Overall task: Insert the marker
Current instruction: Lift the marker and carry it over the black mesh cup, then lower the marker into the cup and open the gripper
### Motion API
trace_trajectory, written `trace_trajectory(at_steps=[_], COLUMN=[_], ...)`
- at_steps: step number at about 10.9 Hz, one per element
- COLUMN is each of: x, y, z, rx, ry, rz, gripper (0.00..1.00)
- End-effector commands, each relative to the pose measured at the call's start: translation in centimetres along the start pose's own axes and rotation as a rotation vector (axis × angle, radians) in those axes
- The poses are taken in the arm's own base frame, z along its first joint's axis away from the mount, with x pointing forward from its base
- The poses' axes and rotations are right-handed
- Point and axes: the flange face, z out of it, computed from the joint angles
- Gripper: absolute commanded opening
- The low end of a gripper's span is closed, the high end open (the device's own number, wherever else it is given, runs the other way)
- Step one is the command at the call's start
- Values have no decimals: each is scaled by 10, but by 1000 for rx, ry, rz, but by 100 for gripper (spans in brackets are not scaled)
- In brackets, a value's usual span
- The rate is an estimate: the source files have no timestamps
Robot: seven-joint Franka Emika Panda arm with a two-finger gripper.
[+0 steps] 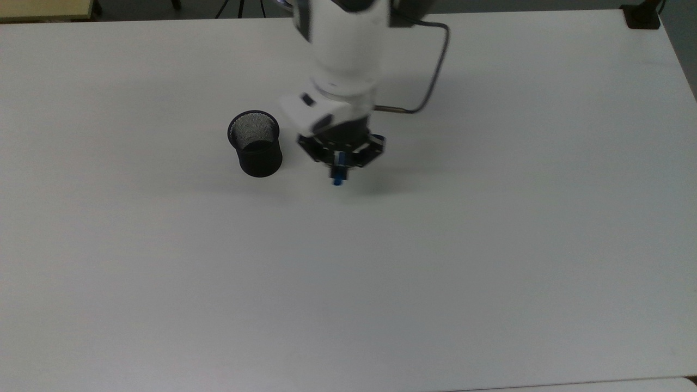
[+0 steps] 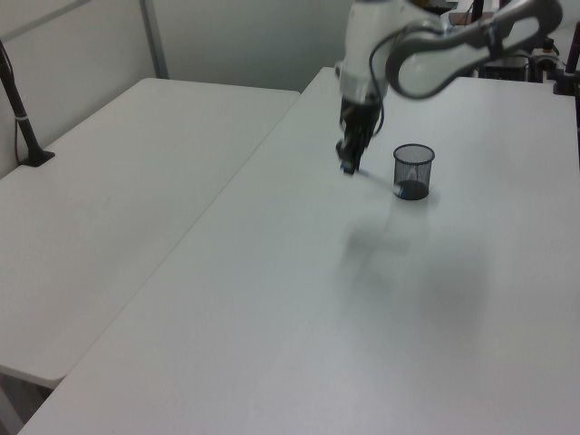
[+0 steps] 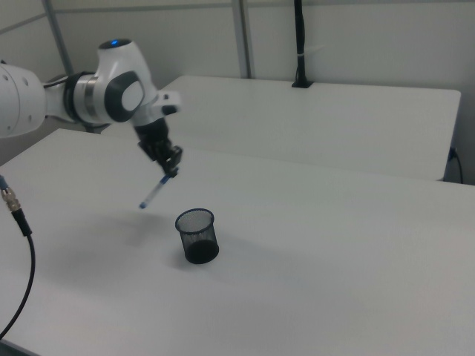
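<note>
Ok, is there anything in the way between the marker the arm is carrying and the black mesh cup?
Nothing visible. The end effector holds the marker tilted in the air, off to the right view's left of the mesh cup. The cup's mouth is open, with bare table around it.

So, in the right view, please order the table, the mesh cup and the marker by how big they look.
1. Table, by far the largest.
2. Black mesh cup.
3. Marker, much slimmer; it hangs in the air, so its nearness to the camera may differ.

Black wire-mesh cup (image 3: 197,236), smooth matt white table (image 1: 381,272), glossy white plastic arm shell (image 3: 119,89)
</note>
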Motion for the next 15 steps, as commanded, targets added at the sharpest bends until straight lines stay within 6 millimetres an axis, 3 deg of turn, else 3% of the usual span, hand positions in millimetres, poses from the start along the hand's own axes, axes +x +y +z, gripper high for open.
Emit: trace_trajectory(at_steps=[1,3,5,9,13,15], x=[-3,-25,-43,-40,-33,-34], y=[96,142,164,155,125,120], z=[-47,-63,-59,-37,-7,-3], rx=[-17,-26,-41,-31,-10,-8], ry=[58,164,225,213,206,195], rz=[-46,-75,-83,-85,-71,-79], gripper=[13,11,11,13,17,29])
